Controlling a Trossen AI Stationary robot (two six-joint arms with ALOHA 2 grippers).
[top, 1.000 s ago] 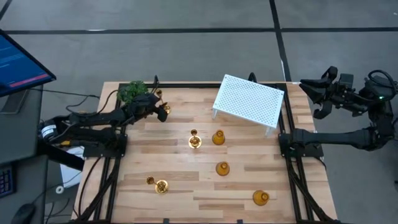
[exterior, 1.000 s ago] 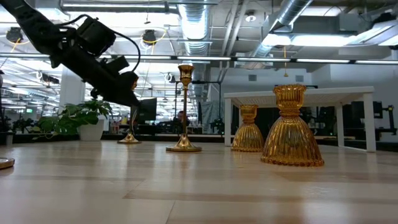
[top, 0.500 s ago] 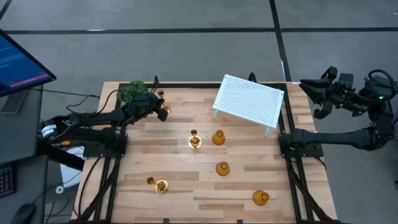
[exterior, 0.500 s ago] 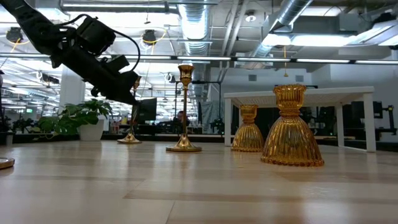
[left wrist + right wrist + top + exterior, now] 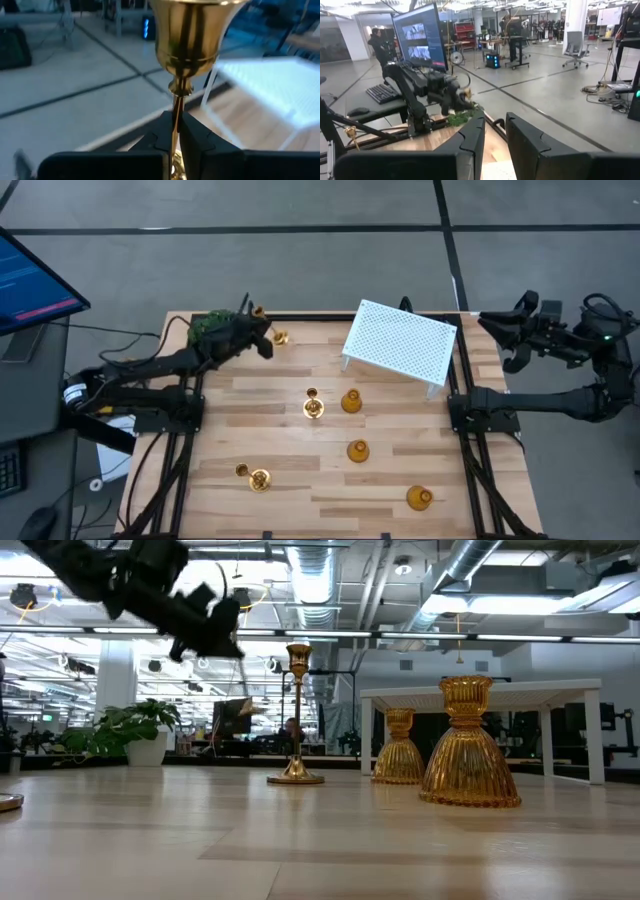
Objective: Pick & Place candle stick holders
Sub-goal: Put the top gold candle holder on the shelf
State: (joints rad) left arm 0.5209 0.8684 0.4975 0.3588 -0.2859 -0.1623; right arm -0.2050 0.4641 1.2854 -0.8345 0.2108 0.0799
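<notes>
Left gripper (image 5: pixel 262 340) is clamped on the thin stem of one tall brass stick (image 5: pixel 277 336), carrying it tilted over the table's far-left corner, right by the green plant (image 5: pixel 208 326). Left wrist view confirms it: stem pinched between both fingers (image 5: pixel 195 137), cup of the stick up front, white perforated stand (image 5: pixel 272 82) beyond. In the low view the left gripper (image 5: pixel 215 625) hangs high above the table (image 5: pixel 320 840) — that piece is clearly airborne.

Right gripper (image 5: pixel 500 330) is parked off the table's right edge, fingers apart, nothing between them.

Progress, as I judge it: early. Only one of six holders is in hand and none looks placed on the white perforated stand (image 5: pixel 400 340), whose top shows bare from above.

Still on the wood:
- tall stick (image 5: pixel 313 406) mid-table, upright, with a squat amber holder (image 5: pixel 351 401) just beside it
- second amber holder (image 5: pixel 357 450) nearer the front
- third amber holder (image 5: pixel 419 498) front right
- another tall stick (image 5: pixel 252 475) front left — looks to be standing upright

Drop-off target isn't stated; the stand is my guess. Five pieces left after this one.
</notes>
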